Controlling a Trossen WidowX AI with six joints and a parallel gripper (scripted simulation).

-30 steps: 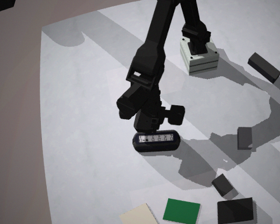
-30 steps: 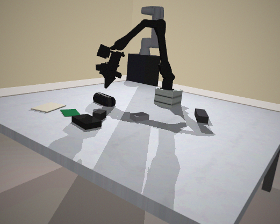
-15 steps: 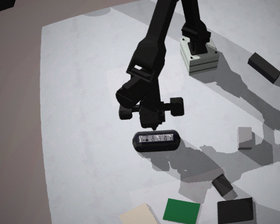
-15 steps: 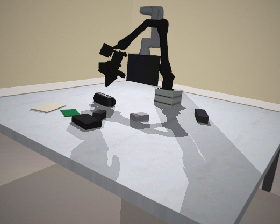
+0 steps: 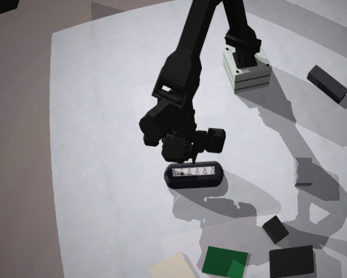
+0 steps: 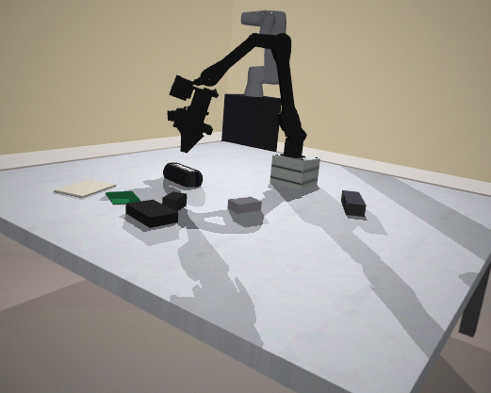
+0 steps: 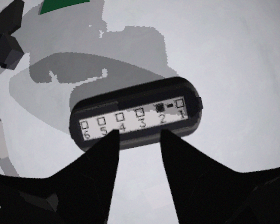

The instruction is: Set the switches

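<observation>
The dark controller unit (image 5: 194, 183) (image 6: 182, 175) (image 7: 135, 95) lies on the bench with its label (image 5: 193, 171) (image 7: 132, 119) facing up. In the wrist view square 2 is filled, with a small dash between it and square 1. Squares 1, 3, 4, 5 and 6 are empty outlines. The rocker switches are hidden. My gripper (image 5: 194, 161) (image 6: 187, 151) (image 7: 140, 135) is partly open with nothing between its fingers. It hangs above the unit, on the arm's side of it. In the wrist view its fingertips overlap the unit's near edge.
A green plate (image 5: 223, 260) (image 6: 122, 197), a cream plate (image 5: 172, 268) (image 6: 85, 188), a black box (image 5: 292, 261) (image 6: 151, 213) and a small black block (image 5: 276, 230) (image 6: 174, 201) lie beyond the unit. A grey block (image 5: 303, 171) (image 6: 244, 204) and a dark bar (image 5: 327, 85) (image 6: 353, 203) lie to the side.
</observation>
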